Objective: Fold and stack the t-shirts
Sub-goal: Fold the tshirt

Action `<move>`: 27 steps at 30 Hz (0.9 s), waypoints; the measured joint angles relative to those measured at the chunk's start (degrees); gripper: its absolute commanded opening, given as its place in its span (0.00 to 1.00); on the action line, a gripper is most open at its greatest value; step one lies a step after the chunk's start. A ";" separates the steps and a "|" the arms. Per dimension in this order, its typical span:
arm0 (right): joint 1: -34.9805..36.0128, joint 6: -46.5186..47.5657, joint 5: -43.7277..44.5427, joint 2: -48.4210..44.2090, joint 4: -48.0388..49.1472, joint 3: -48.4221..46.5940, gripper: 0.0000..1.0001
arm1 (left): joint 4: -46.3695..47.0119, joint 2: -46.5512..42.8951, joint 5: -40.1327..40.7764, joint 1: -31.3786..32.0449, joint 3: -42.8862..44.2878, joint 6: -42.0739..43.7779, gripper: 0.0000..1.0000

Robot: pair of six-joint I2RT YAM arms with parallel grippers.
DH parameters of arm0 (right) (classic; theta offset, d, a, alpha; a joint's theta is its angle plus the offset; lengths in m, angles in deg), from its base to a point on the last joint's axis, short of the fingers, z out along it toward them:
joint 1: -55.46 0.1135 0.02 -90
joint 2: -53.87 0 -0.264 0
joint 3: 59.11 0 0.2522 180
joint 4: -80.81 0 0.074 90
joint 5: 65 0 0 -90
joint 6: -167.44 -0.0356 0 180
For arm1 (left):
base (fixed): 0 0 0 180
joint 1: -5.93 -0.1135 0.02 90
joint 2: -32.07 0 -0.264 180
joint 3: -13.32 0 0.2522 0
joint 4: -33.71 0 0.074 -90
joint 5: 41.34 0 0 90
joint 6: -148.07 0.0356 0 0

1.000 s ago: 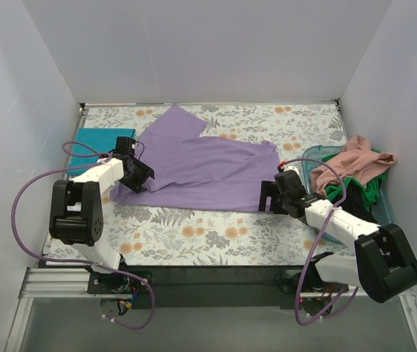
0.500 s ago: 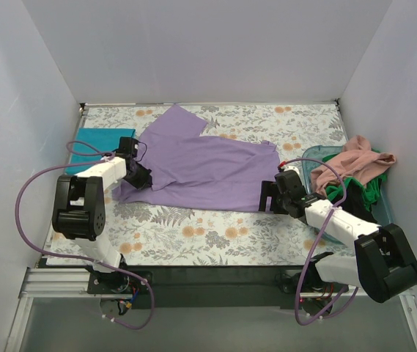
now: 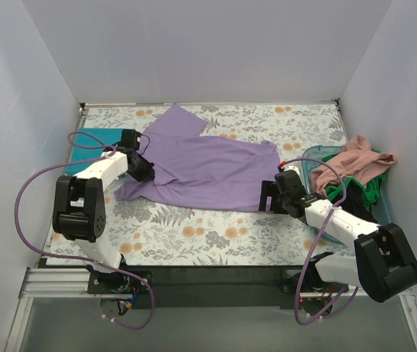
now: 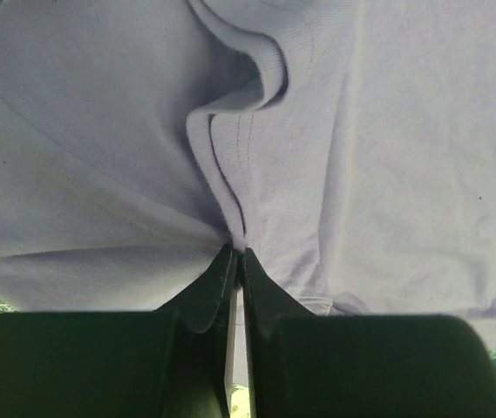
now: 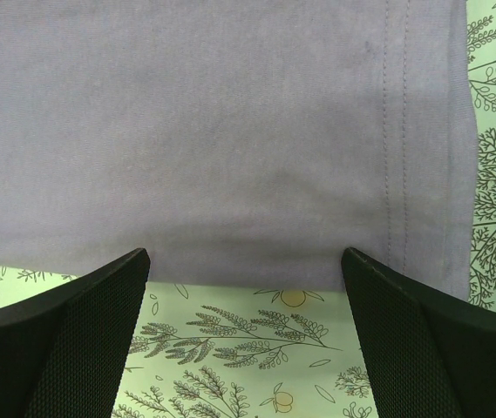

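Observation:
A lavender-purple t-shirt [image 3: 208, 170] lies spread across the middle of the floral cloth. My left gripper [image 3: 144, 171] is shut on its left edge near the collar; in the left wrist view the black fingers [image 4: 265, 300] pinch a fold of the purple fabric [image 4: 230, 131]. My right gripper [image 3: 267, 196] is open just at the shirt's right hem; the right wrist view shows the fingers [image 5: 99, 305] wide apart over the cloth, the hem [image 5: 248, 157] just beyond them. A folded teal t-shirt [image 3: 91, 145] lies at the far left. Salmon-pink [image 3: 366, 158], green [image 3: 355, 187] and black t-shirts sit in the tub.
A see-through blue plastic tub [image 3: 312, 158] stands at the right edge with the heaped shirts. The grey floral-print cloth [image 3: 215, 231] covers the table. White walls close in the left, back and right sides. Purple cables loop beside both arms.
My left gripper has moved away from me and a little right, pulling the purple shirt's left edge with it. The right arm has stayed still.

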 measured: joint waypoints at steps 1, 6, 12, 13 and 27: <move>0.00 0.00 0.00 0.00 0.00 0.00 0.98 | -0.37 0.04 0.00 0.13 0.37 0.17 0.07; 0.00 0.00 0.02 -0.07 -0.02 0.00 0.98 | -2.05 0.74 0.61 0.24 2.03 0.50 0.23; -0.02 0.00 0.04 -0.24 -0.09 0.04 0.98 | -3.50 0.74 0.85 0.50 1.97 0.92 0.34; -0.02 0.00 0.04 -0.31 -0.09 0.13 0.98 | -3.54 0.74 0.85 0.50 1.97 0.98 0.33; -0.07 0.00 0.20 -1.18 -0.26 0.68 0.98 | -2.84 0.74 -0.50 1.92 1.97 1.73 0.00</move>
